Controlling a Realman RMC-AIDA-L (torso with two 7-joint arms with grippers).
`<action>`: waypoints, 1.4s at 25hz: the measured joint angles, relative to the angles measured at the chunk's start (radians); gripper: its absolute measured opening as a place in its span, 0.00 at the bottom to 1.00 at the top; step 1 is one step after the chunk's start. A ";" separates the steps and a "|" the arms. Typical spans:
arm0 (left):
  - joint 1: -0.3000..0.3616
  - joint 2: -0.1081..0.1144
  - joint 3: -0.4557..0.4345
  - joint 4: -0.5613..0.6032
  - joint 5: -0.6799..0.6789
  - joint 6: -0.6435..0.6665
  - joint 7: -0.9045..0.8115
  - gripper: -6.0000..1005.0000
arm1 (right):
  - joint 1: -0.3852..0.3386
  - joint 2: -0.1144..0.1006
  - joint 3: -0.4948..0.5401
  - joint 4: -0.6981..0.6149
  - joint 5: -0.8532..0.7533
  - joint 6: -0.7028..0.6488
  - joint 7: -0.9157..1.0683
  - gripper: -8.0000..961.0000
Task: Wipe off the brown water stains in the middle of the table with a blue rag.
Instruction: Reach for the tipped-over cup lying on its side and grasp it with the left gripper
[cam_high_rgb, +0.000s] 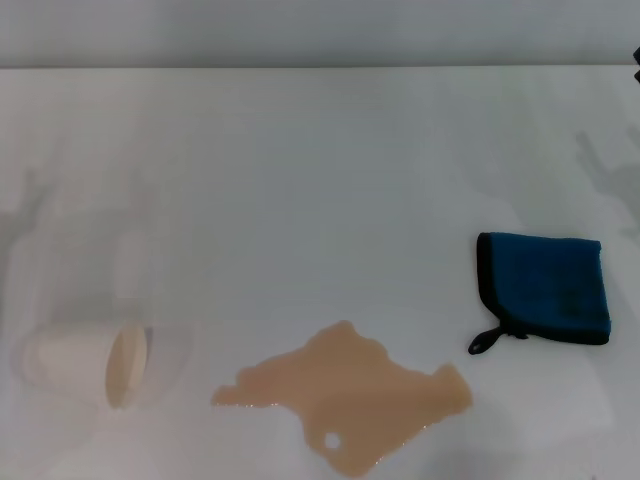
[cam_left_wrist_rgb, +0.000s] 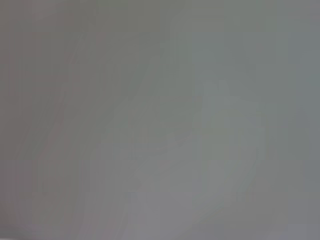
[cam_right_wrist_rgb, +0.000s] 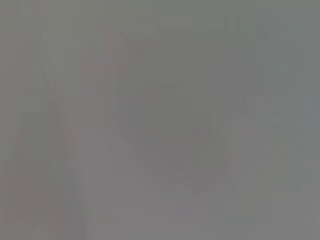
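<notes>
Head view alone shows blue rag (cam_high_rgb: 545, 288) right of brown water stains (cam_high_rgb: 350, 402)

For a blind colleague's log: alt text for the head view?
A ragged brown water stain lies near the front of a white table. A folded blue rag lies to its right; a tipped paper cup to its left.

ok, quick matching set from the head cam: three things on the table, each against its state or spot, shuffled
Things:
1. blue rag
2. brown water stains
3. paper cup

States:
A. lying on its side, robot's left
B. folded, untouched, robot's right
C. spread flat on the table, near the front edge

Pairs: 1-B, 2-C, 3-A. Only the right gripper's tip is in view.
</notes>
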 joint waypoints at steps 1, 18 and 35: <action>-0.001 0.001 0.004 0.003 0.031 0.000 0.022 0.88 | 0.000 0.001 -0.001 0.000 0.000 0.005 0.001 0.88; 0.006 -0.001 0.006 -0.004 0.105 -0.029 0.187 0.87 | 0.004 0.003 -0.015 0.025 -0.004 0.022 -0.001 0.88; 0.002 0.016 0.085 0.217 0.223 0.027 -0.398 0.87 | 0.004 -0.006 -0.014 0.010 -0.005 0.022 0.002 0.88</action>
